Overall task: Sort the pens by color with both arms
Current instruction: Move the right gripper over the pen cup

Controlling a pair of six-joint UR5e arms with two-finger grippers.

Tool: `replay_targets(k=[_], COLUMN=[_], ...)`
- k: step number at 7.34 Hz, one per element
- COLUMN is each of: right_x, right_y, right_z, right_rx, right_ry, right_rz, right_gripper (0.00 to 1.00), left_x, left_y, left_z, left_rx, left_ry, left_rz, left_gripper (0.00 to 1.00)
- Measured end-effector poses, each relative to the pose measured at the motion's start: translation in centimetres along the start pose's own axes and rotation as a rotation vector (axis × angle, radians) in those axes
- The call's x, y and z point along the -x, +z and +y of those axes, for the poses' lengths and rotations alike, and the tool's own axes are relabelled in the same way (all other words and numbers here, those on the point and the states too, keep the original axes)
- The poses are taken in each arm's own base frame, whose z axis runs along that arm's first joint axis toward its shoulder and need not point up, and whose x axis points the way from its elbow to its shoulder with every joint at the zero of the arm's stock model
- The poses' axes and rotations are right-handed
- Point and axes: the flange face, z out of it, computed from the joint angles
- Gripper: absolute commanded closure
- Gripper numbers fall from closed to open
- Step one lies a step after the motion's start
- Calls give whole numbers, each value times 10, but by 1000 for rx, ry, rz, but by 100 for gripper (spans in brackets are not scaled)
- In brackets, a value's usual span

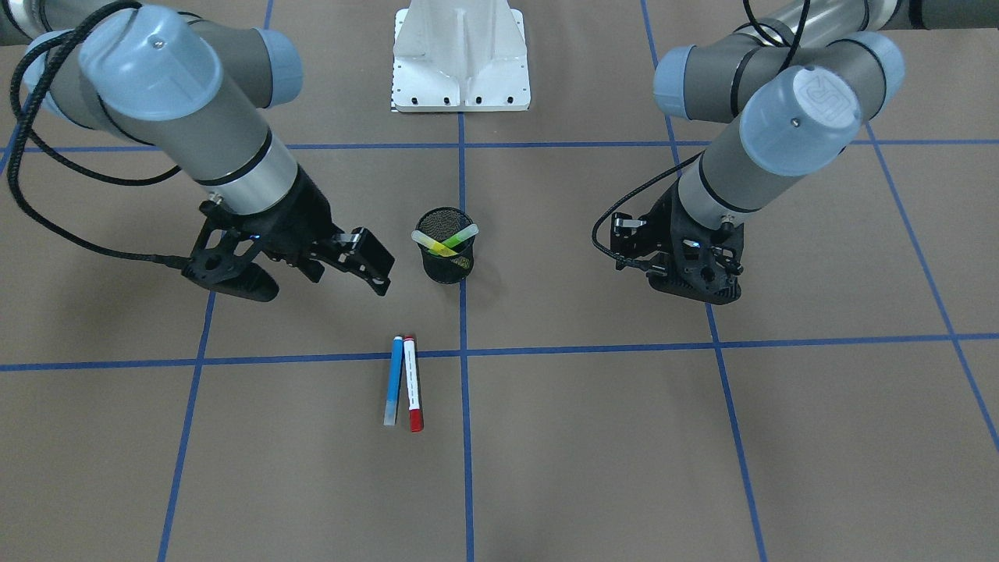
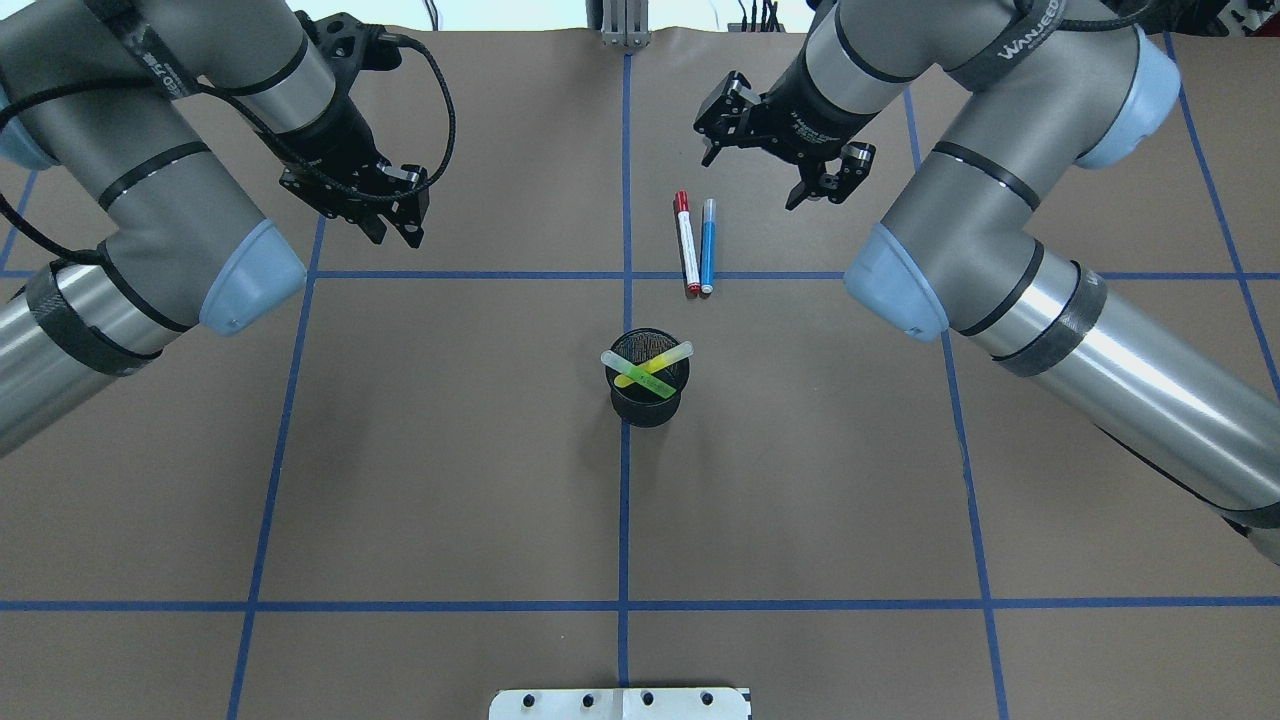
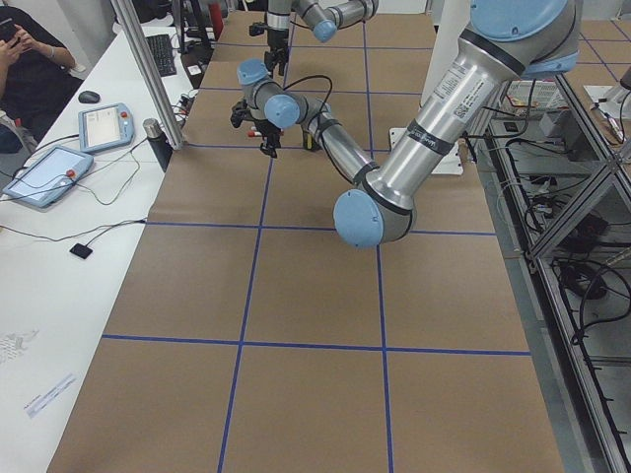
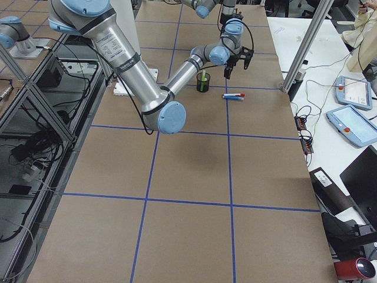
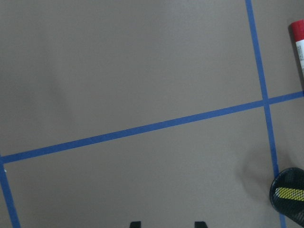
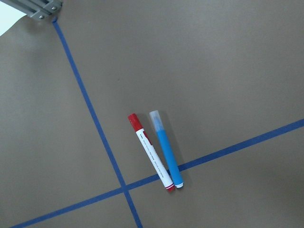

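Observation:
Two pens lie side by side on the brown table: a blue pen [image 2: 708, 245] [image 1: 394, 380] [image 6: 167, 153] with a clear cap and a white pen [image 2: 687, 245] [image 1: 411, 382] [image 6: 151, 154] with a red cap. A green pen [image 1: 462, 234] and a yellow pen [image 1: 431, 243] stand crossed in a black mesh cup [image 2: 647, 400] [image 1: 446, 267]. My right gripper [image 2: 752, 180] [image 1: 350, 275] hovers open and empty just beyond the two lying pens. At the table's far left my left gripper [image 2: 397, 235] [image 5: 167, 224] is open and empty, well away from all pens.
Blue tape lines [image 2: 625, 500] divide the table into squares. The white base pedestal [image 1: 460, 58] stands at the robot's side of the table. In the side views a bench with tablets [image 3: 49, 175] and a seated person [image 3: 30, 49] is past the far edge.

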Motion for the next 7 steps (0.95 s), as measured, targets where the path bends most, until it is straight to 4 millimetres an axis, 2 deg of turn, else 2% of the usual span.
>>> replay_targets(k=[2, 4, 5, 7], right_x=[27, 64, 81, 98], right_y=[7, 19, 22, 25], right_z=[29, 56, 66, 75], right_rx=[24, 31, 23, 18], right_ry=[-164, -336, -438, -669], right_rz=[-18, -14, -10, -10], right_gripper=[1, 3, 4, 7], left_x=[8, 21, 27, 38], left_y=[-2, 2, 2, 6], left_z=[3, 13, 18, 28], left_rx=[-1, 5, 7, 18], left_ry=[-7, -16, -17, -26], left_rz=[-4, -10, -11, -15], left_gripper=[52, 52, 52, 52])
